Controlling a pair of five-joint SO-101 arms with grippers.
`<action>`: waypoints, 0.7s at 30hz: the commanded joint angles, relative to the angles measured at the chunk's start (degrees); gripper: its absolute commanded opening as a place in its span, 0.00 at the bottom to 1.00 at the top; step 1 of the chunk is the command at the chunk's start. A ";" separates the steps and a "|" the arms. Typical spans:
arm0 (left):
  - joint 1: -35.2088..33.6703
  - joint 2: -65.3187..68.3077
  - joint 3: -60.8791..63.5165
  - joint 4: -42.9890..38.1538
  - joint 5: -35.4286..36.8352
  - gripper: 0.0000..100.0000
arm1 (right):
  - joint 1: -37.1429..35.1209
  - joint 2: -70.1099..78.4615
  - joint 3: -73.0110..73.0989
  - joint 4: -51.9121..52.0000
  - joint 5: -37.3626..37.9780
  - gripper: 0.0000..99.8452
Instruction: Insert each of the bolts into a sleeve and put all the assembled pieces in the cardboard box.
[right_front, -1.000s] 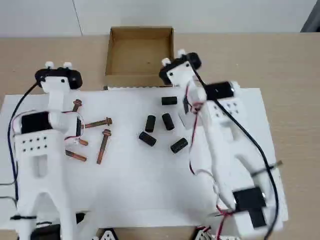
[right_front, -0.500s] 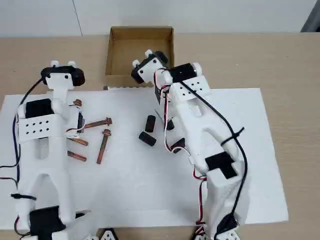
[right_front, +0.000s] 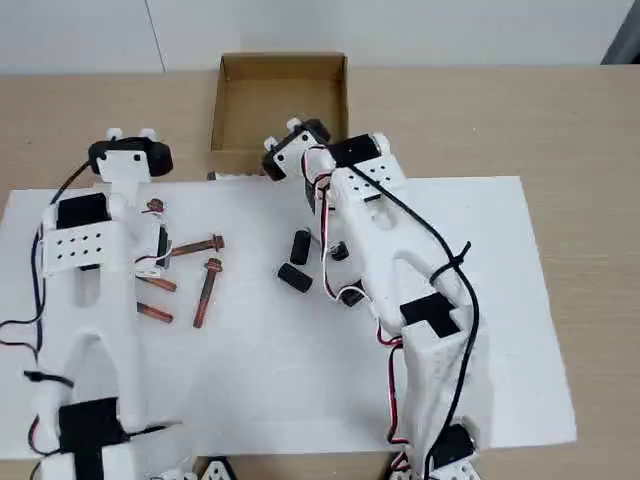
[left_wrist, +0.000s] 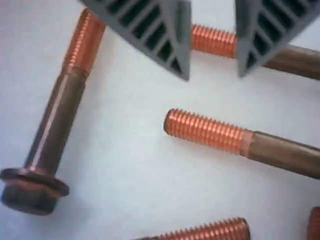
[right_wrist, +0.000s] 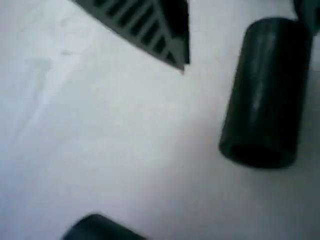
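1. the left tool (left_wrist: 214, 70) is released and straddles the threaded end of a bolt (left_wrist: 212, 40). the bolts lie close together, so closing may nudge the neighbour bolt (left_wrist: 210, 131) or slip on the thread.
2. i cannot tell the state of the right tool (right_wrist: 172, 42). it hangs just beside a sleeve (right_wrist: 262, 95), which would likely roll if bumped.
3. in the high view the bolts (right_front: 207, 290) lie left of centre, the sleeves (right_front: 294, 278) at centre, and the cardboard box (right_front: 283, 62) at top centre.
4. the white sheet (right_front: 250, 380) on the desk (right_front: 580, 120) leaves room at lower centre. it is tight near the box's front edge.

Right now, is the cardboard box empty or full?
Empty. The high view shows the cardboard box with a bare brown floor, while the bolts and sleeves lie on the white sheet; the right arm hides its near corner.
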 joint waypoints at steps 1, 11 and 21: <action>-0.09 0.35 -2.24 -1.76 -0.35 0.06 | -0.84 -0.40 -2.46 -0.84 0.79 0.20; -0.09 0.79 -2.24 -1.85 -0.44 0.06 | -0.66 1.71 -2.46 -3.91 0.88 0.18; -0.09 0.79 -1.98 -1.85 -0.44 0.06 | -0.48 5.49 -2.46 -5.67 0.35 0.17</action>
